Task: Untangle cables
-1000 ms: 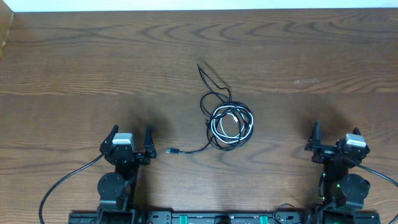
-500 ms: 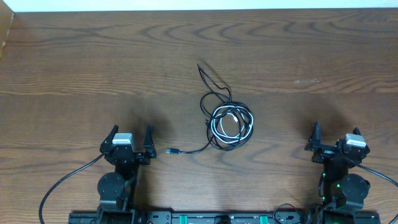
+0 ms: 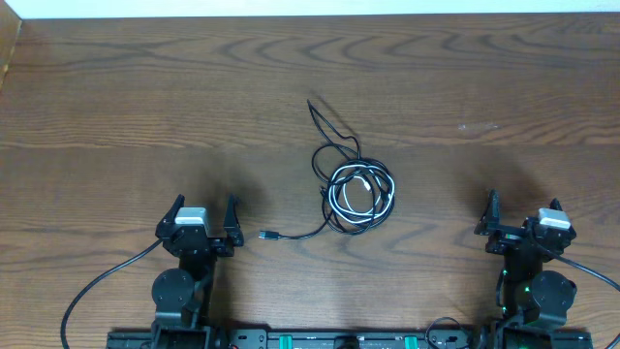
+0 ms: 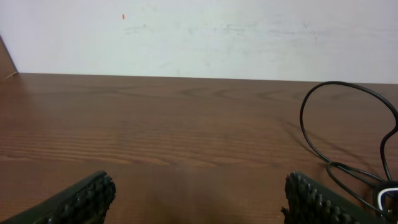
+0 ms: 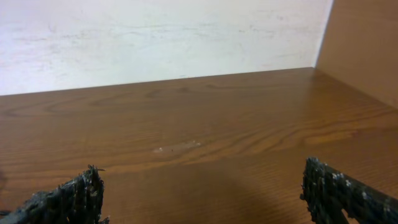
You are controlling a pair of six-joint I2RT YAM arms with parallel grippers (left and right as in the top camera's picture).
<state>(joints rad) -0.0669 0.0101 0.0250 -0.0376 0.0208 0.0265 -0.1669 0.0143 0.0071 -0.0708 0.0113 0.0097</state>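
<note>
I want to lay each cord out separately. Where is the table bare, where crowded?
Bare: the far strip of the table beyond the tangle, and both flanks, between it and the left gripper and the right gripper. Crowded: mid-table, where the black cable and white cable coil together, the black plug end trailing toward the left gripper.

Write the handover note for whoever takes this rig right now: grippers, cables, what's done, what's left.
Left gripper: open, empty, parked near the table's front edge.
Right gripper: open, empty, parked likewise.
Black cable and white cable: coiled together mid-table, between and beyond both arms. The black plug trails toward the left gripper.
Done: nothing; neither cable is touched.
Left: grasp the cables, pull them apart and lay them separately.
</note>
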